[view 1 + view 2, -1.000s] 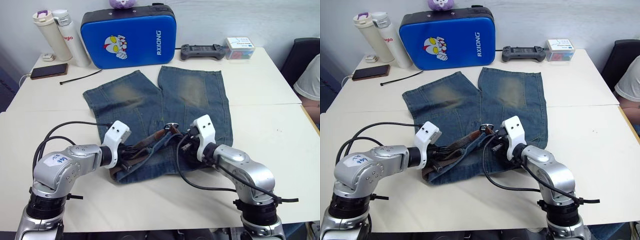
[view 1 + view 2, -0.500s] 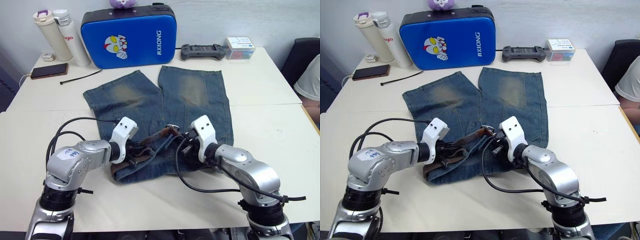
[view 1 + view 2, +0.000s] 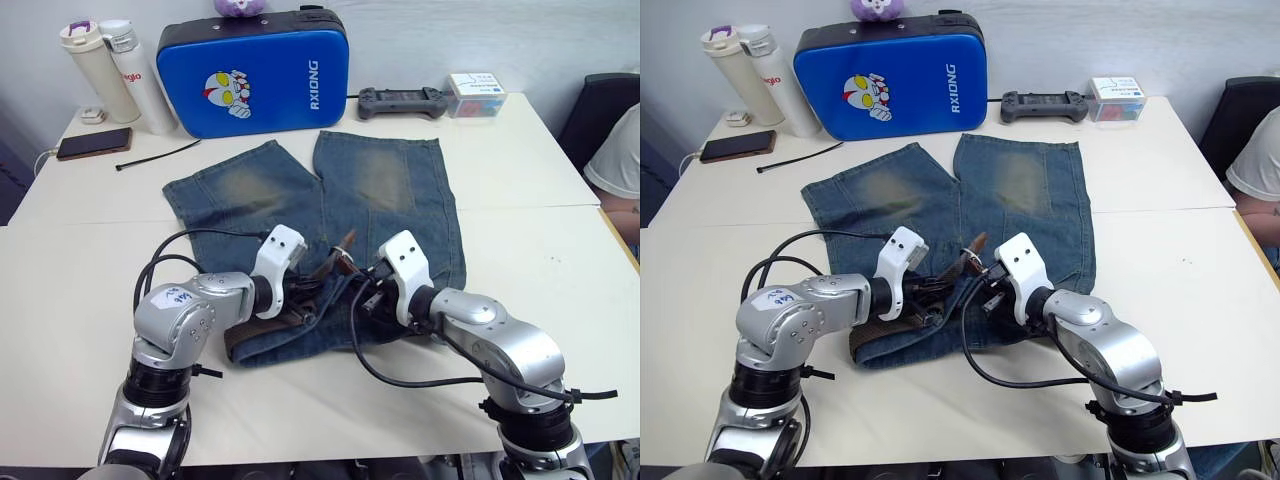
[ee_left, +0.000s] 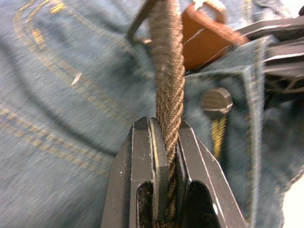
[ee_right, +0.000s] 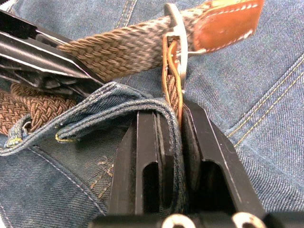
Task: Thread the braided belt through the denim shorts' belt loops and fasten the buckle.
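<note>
A white desk (image 3: 90,250) stands against a pale wall, with a blue padded case (image 3: 255,70), two flasks (image 3: 110,75), a phone (image 3: 95,143), a thin black cable tie (image 3: 160,154), a game controller (image 3: 403,101) and a small box (image 3: 477,95) ranged along its far edge. The denim shorts (image 3: 330,215) lie flat in the middle, legs pointing away, waistband nearest the robot. Compared with a second ago, the left arm has swung inward along the waistband, so the left end effector (image 4: 167,156) now sits much nearer the right one, and the belt's tan tip (image 3: 345,243) stands higher above the denim. The left end effector is pressed together on the braided belt (image 4: 167,80), the strap running edge-on between its fingers. The right end effector (image 5: 172,142) is clamped on a fold of waistband together with the belt end just beside the buckle (image 5: 175,35); it has hardly moved. The tan tip passes through the silver frame and pokes out beyond it. More of the belt lies bunched along the waistband beside the left end effector.
</note>
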Tool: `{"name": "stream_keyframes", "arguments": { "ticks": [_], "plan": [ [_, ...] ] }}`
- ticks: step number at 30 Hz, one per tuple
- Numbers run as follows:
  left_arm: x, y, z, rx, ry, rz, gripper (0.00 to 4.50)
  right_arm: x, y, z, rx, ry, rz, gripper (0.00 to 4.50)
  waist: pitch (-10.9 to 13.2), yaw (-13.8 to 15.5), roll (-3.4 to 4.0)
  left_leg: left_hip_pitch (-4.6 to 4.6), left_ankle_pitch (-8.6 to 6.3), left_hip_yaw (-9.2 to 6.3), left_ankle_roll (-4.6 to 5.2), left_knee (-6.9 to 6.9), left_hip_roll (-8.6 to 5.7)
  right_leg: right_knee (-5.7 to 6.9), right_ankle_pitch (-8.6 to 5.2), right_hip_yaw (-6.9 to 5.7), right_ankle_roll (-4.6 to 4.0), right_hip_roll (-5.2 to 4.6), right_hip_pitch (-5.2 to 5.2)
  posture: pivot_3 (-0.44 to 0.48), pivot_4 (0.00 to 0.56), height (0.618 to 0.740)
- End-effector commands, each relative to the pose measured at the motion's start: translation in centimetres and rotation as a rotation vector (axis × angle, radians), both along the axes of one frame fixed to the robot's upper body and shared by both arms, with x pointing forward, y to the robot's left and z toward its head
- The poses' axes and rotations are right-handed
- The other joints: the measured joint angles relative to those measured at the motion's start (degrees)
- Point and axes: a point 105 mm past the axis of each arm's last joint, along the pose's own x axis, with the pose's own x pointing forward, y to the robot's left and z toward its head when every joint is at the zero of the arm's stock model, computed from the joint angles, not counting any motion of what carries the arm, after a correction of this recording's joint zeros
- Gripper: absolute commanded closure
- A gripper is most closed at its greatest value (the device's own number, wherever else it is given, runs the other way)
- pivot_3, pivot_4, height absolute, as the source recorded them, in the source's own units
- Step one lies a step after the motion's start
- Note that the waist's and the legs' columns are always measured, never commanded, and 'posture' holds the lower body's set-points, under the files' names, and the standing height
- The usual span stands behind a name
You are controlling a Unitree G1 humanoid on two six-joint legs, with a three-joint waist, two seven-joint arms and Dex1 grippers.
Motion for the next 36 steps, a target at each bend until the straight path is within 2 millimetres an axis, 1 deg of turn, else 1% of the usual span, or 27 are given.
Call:
{"name": "stream_keyframes", "arguments": {
  "ticks": [1, 5, 11, 13, 15, 20, 21, 23, 25, 28, 30, 31, 32, 34, 36],
  "plan": [
    [-0.1, -0.5, 1.1, -0.008, -0.061, -0.018, 4.50, -1.1, 1.3, 1.0, 0.003, -0.022, 0.118, 4.49, 0.0, 0.0, 0.00, 0.00, 0.00, 0.00, 0.00, 0.00, 0.00, 0.00, 0.00, 0.00, 0.00, 0.00, 0.00, 0.000, 0.150, 0.740],
    [0.4, -0.4, 1.3, 0.011, -0.084, -0.016, 4.50, -1.7, 1.5, 0.7, -0.074, -0.047, 0.209, 4.49, 0.0, -0.2, 0.00, 0.00, 0.00, 0.00, 0.00, 0.00, 0.00, -0.01, 0.00, 0.00, 0.00, 0.00, 0.00, 0.000, 0.150, 0.740],
    [1.2, 0.2, 1.4, 0.026, -0.103, 0.003, 4.50, -1.9, 1.2, 0.7, -0.142, -0.071, 0.274, 4.49, 0.0, -0.6, -0.02, 0.00, 0.00, 0.01, 0.00, -0.01, 0.00, -0.03, 0.00, 0.00, 0.00, 0.01, 0.00, 0.000, 0.150, 0.740],
    [1.2, 0.0, 1.4, 0.028, -0.105, -0.005, 4.50, -2.1, 1.3, 0.9, -0.124, -0.063, 0.296, 3.45, 0.0, -0.6, -0.02, 0.00, 0.00, 0.01, 0.00, -0.01, 0.01, -0.03, 0.00, 0.00, 0.00, 0.00, 0.00, 0.000, 0.150, 0.740],
    [1.2, -0.3, 1.3, 0.025, -0.106, -0.015, 4.50, -2.7, 1.2, 0.9, -0.132, -0.041, 0.335, 2.68, 0.0, -0.6, -0.02, -0.01, 0.00, 0.01, 0.00, -0.01, 0.01, -0.04, 0.00, 0.00, 0.00, 0.00, 0.00, 0.000, 0.150, 0.740],
    [1.2, -0.6, 1.1, 0.023, -0.104, -0.028, 4.50, -3.6, -0.2, 2.1, -0.180, -0.043, 0.401, 0.21, 0.0, -0.5, -0.03, -0.01, -0.01, 0.01, 0.01, -0.01, 0.01, -0.06, 0.00, 0.00, 0.00, -0.01, 0.02, 0.000, 0.150, 0.740],
    [1.2, -0.6, 1.0, 0.023, -0.103, -0.031, 4.50, -3.8, -0.5, 2.6, -0.182, -0.048, 0.420, 0.04, 0.0, -0.5, -0.03, -0.01, -0.01, 0.01, 0.02, -0.01, 0.01, -0.07, 0.00, 0.00, 0.00, -0.01, 0.01, 0.000, 0.150, 0.740],
    [1.2, -0.8, 0.9, 0.024, -0.103, -0.037, 4.50, -4.8, -0.8, 3.7, -0.231, -0.085, 0.522, 0.04, 0.0, -0.4, -0.04, -0.02, -0.02, 0.02, 0.03, 0.00, 0.01, -0.08, 0.00, -0.01, 0.00, -0.02, 0.03, 0.000, 0.150, 0.740],
    [1.2, -0.9, 0.9, 0.027, -0.106, -0.043, 4.50, -5.2, -1.3, 4.6, -0.248, -0.103, 0.567, 0.04, 0.0, -0.4, -0.06, -0.01, -0.03, 0.03, 0.06, 0.01, 0.00, -0.10, 0.00, -0.01, 0.01, -0.02, 0.04, 0.000, 0.150, 0.740],
    [1.2, -1.1, 1.0, 0.023, -0.109, -0.050, 4.50, -4.1, -2.2, 6.9, -0.220, -0.182, 0.523, 0.04, 0.0, -0.3, -0.09, -0.01, -0.04, 0.03, 0.06, 0.01, 0.03, -0.13, 0.00, -0.01, 0.01, 0.01, 0.06, 0.000, 0.150, 0.740],
    [1.2, -1.2, 1.1, 0.020, -0.111, -0.053, 4.50, -2.4, -2.9, 8.3, -0.262, -0.302, 0.455, 0.04, 0.0, -0.3, -0.09, -0.01, -0.03, 0.03, 0.06, 0.01, 0.03, -0.11, 0.00, 0.00, 0.01, 0.00, 0.06, 0.000, 0.150, 0.740],
    [1.2, -1.2, 1.1, 0.018, -0.112, -0.055, 4.50, -1.3, -3.4, 8.3, -0.314, -0.340, 0.428, 0.04, 0.0, -0.2, -0.09, -0.01, -0.03, 0.04, 0.06, 0.01, 0.03, -0.11, 0.00, 0.00, 0.01, 0.00, 0.06, 0.000, 0.150, 0.740],
    [1.2, -1.3, 1.2, 0.016, -0.114, -0.056, 4.50, -0.5, -3.8, 7.9, -0.371, -0.357, 0.414, 0.04, 0.0, 0.0, -0.09, -0.01, -0.03, 0.04, 0.06, 0.01, 0.03, -0.12, 0.00, -0.01, 0.01, -0.01, 0.06, 0.000, 0.150, 0.740],
    [1.3, -1.4, 1.2, 0.016, -0.116, -0.057, 4.50, 0.6, -4.5, 6.6, -0.492, -0.378, 0.423, 0.04, 0.0, 0.1, -0.10, -0.01, -0.03, 0.06, 0.06, 0.02, 0.03, -0.13, 0.00, 0.00, 0.01, -0.01, 0.06, 0.000, 0.150, 0.740],
    [1.3, -1.4, 1.3, 0.015, -0.119, -0.056, 4.50, 1.3, -4.2, 6.0, -0.495, -0.403, 0.425, 0.04, 0.0, 0.2, -0.11, -0.01, -0.04, 0.08, 0.07, 0.02, 0.03, -0.14, 0.00, 0.01, 0.01, -0.01, 0.06, 0.000, 0.150, 0.740]
  ]
}}
